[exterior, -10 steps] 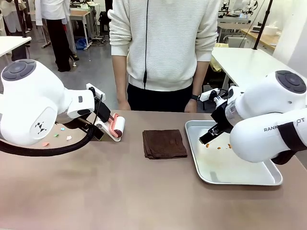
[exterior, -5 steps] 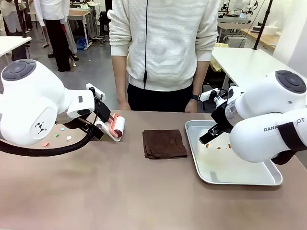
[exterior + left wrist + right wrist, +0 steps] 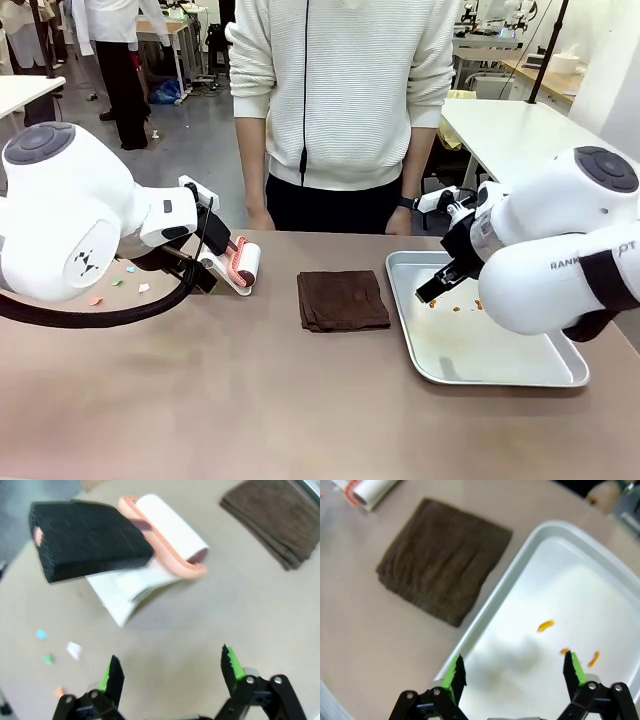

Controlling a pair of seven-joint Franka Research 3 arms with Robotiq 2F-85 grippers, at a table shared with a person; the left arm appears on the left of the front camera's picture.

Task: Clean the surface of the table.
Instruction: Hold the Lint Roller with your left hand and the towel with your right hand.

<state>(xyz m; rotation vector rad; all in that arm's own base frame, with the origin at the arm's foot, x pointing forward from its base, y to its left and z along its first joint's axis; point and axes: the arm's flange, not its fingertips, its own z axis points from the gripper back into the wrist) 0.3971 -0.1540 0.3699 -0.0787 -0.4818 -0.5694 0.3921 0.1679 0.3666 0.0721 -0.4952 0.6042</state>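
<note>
Change: nothing on the counter [image 3: 250, 400] can be seen to have moved since the earlier frames; cloth, roller, tray and both arms sit where they sat
Left tool [image 3: 171, 667]: released, fingers spread wide with nothing between them, above bare counter just short of the lint roller [image 3: 170, 530]
Right tool [image 3: 514, 670]: released, spread wide and empty, over the silver tray [image 3: 560, 580] near its rim
Counter, place: under everything, reaching from the robot's side to the person [image 3: 340, 90] standing at the far edge
Counter, heading: top lies flat, facing up; long axis runs from the robot's left to its right, short axis from robot to person
On the counter: folded brown cloth [image 3: 342, 300] in the middle, between roller and tray; coloured paper scraps [image 3: 117, 283] towards the left end; orange crumbs [image 3: 455, 308] inside the tray
</note>
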